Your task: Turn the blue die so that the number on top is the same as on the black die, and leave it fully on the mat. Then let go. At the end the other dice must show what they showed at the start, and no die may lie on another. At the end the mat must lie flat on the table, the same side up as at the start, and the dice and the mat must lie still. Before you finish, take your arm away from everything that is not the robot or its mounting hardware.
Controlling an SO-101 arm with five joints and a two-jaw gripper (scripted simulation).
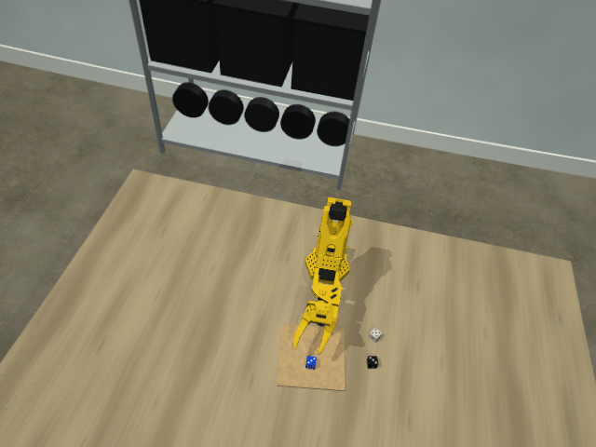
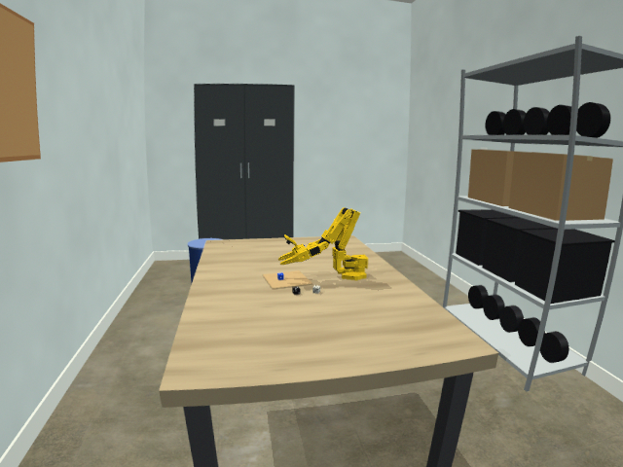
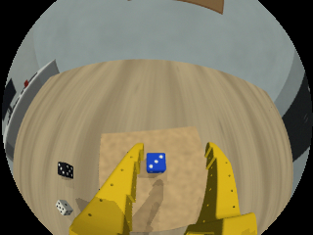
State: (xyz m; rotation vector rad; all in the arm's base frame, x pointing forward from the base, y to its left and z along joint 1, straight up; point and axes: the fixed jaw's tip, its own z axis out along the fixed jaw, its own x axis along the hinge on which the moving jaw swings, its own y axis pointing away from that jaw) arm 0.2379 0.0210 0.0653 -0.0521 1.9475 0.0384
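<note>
Wooden desk (image 1: 192, 298) (image 2: 311, 332) (image 3: 245, 108); the yellow jaws (image 1: 306, 350) (image 2: 279, 261) stand apart, empty, above the cork-coloured mat (image 1: 293, 377) (image 2: 274, 283) (image 3: 117, 142); the blue die (image 1: 310, 362) (image 2: 279, 276) (image 3: 156, 163) lies below and just beyond their tips.

Open gripper (image 1: 306, 350) (image 2: 279, 261) (image 3: 175, 146) above the mat (image 1: 289, 375) (image 2: 274, 285) (image 3: 117, 142).

In the top view, a grey metal shelf unit (image 1: 153, 105) (image 2: 568, 175) stands at the upper left to centre; the exterior view has it at the right, holding brown cardboard-coloured boxes (image 2: 535, 183) above black rectangular bins (image 1: 254, 43) (image 2: 568, 264). A dark two-door cabinet (image 2: 221, 161) stands left of centre there, a blue round bin (image 2: 195, 259) below it, partly hidden, and a brown rectangular board (image 2: 18, 85) hangs upper left.
</note>
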